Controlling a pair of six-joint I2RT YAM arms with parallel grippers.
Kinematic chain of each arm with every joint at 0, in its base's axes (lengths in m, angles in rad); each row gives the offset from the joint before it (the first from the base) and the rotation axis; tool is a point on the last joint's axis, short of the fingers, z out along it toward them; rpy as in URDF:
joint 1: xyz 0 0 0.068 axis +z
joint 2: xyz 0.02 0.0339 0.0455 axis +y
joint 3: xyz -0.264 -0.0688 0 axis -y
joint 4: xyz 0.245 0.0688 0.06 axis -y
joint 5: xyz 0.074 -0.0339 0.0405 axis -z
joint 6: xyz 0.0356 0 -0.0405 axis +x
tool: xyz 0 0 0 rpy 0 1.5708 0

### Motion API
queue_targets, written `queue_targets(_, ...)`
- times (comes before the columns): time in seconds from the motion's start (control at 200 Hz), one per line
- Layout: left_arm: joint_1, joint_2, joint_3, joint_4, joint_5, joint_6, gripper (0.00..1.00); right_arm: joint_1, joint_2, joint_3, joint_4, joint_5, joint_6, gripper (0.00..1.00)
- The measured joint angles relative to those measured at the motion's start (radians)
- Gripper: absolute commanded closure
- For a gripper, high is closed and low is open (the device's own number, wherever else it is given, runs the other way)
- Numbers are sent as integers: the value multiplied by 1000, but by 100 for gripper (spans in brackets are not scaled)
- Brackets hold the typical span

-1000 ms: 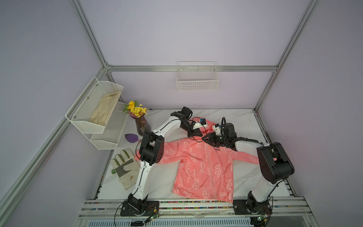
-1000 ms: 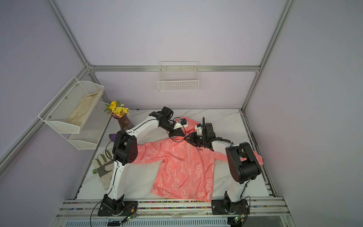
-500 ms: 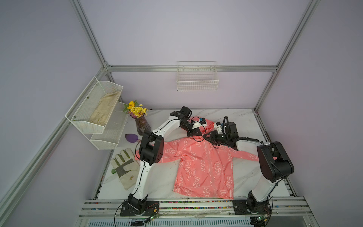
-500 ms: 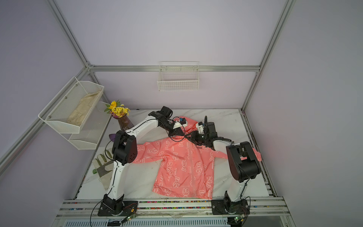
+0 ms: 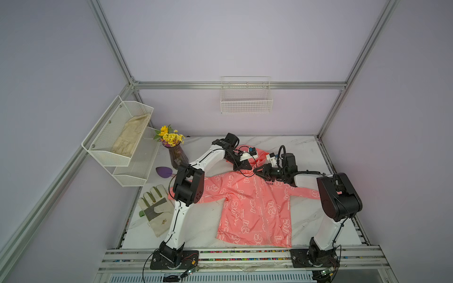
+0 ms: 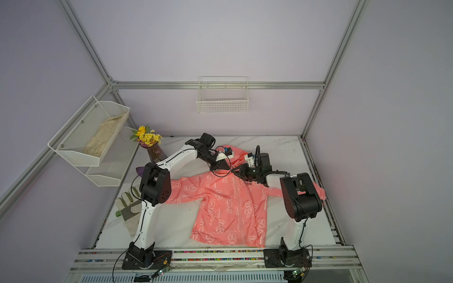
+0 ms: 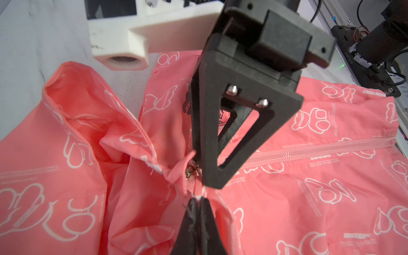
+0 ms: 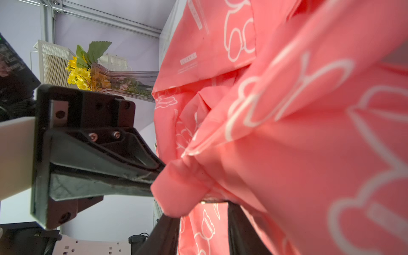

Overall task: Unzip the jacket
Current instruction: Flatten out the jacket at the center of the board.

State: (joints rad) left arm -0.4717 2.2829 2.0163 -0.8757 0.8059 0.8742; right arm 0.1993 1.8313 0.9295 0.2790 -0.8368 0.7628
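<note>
Closest to me, the bottom of the pink jacket [image 5: 252, 208] lies just by the front edge of the tabletop [image 5: 196, 227]. The jacket is flat, front side up, a bit toward the right edge, with one sleeve pointing to each side. A work glove [image 5: 154, 208] lies at the left edge.

Going up the jacket, the zipper [image 7: 309, 150] looks zipped where I can see it. At the collar both tools meet. The left gripper [image 7: 198, 199] is pressed closed and pinches a little bit of the jacket's cloth right at the top of the zipper. The right gripper [image 5: 259, 172] has its tip just beside the small metal zipper pull [image 7: 191, 172]. Its jaws sit a little apart with pink cloth around them, and I can't tell if they hold anything.

Behind them the hood [image 6: 238, 152] points at the back edge. In the back left corner stands a vase [image 5: 177, 158] of yellow flowers [image 5: 170, 137], with a purple thing [image 5: 164, 171] beside it. A wire shelf [image 5: 120, 137] hangs on the left wall, and a white basket [image 5: 246, 98] hangs on the back wall.
</note>
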Motion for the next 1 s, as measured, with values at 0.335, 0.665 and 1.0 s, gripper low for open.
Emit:
queue_targets(0.335, -2, -6, -5, 4, -3, 0, 100, -10, 0, 34, -64, -30, -128, 56)
queue_targets(0.665, -2, -6, -11, 5, 2, -1, 100, -6, -1, 174, -353, 27, -460, 58)
queue_targets(1.0, -2, -6, -11, 5, 5, -3, 100, 50, -1, 213, -483, 64, -629, 60)
